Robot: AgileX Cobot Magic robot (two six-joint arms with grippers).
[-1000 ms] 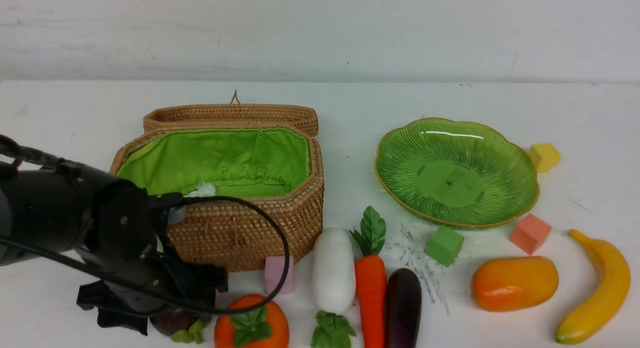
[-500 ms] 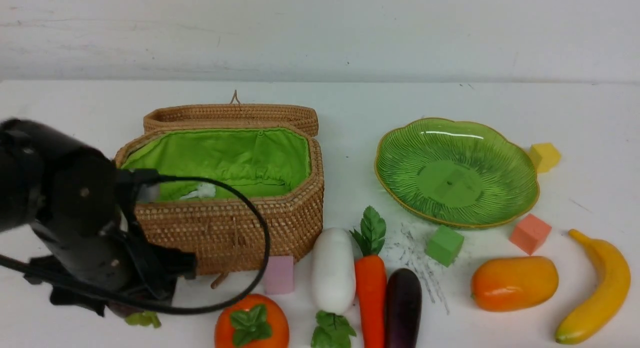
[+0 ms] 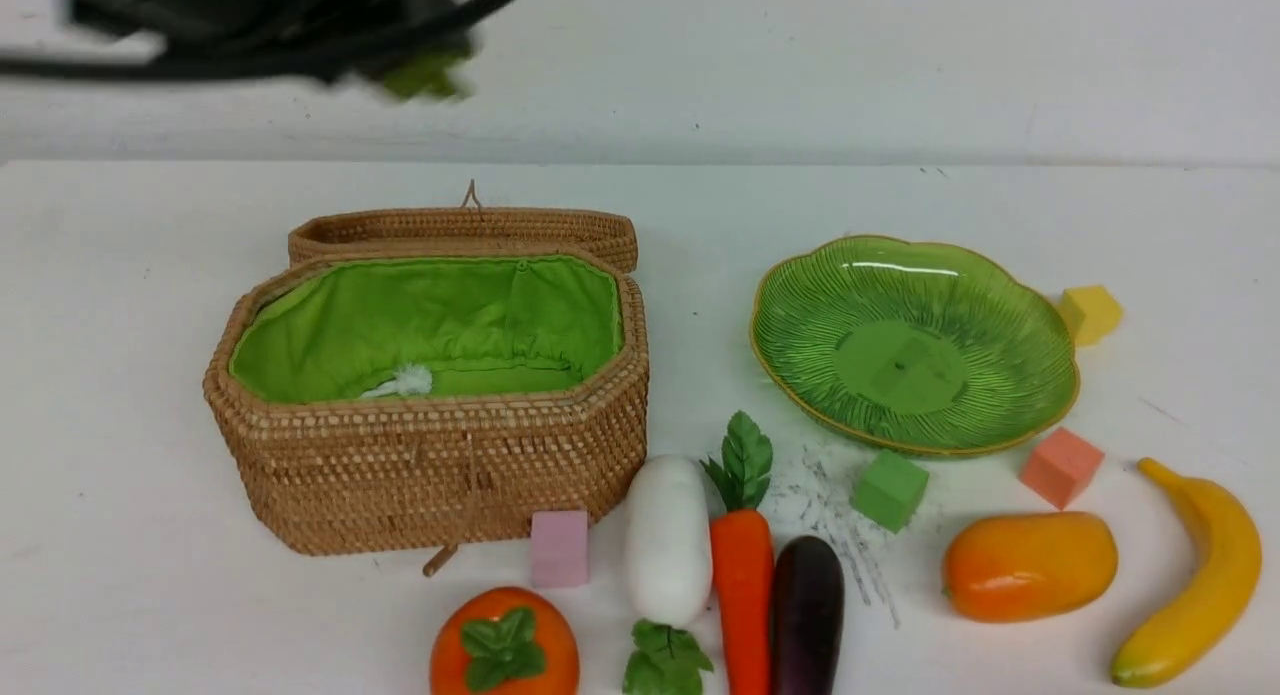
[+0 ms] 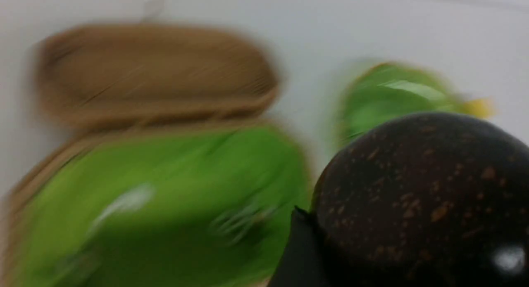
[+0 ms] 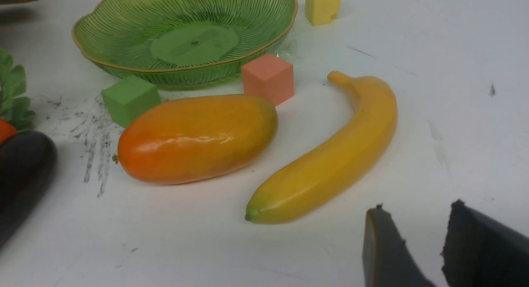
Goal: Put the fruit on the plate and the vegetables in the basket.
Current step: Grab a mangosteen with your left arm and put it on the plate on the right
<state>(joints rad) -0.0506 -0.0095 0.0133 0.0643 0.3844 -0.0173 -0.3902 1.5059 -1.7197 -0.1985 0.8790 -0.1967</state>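
Front: left gripper (image 3: 390, 55) is a blur high above the basket (image 3: 430, 475). Basket and plate (image 3: 900, 365) hold no produce, and persimmon (image 3: 505, 647), radish (image 3: 667, 540), carrot (image 3: 742, 585), eggplant (image 3: 805, 615), mango (image 3: 1030, 565) and banana (image 3: 1195, 575) lie on the table (image 3: 100, 275). Left wrist: jaws clamp the mangosteen (image 4: 421, 188), so nothing looks placed yet. Right wrist: right gripper (image 5: 430, 250) sits near the banana, jaws narrowly apart and empty.

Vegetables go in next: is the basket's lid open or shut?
Open. The lid lies folded back behind the basket, and its green lining shows from above.
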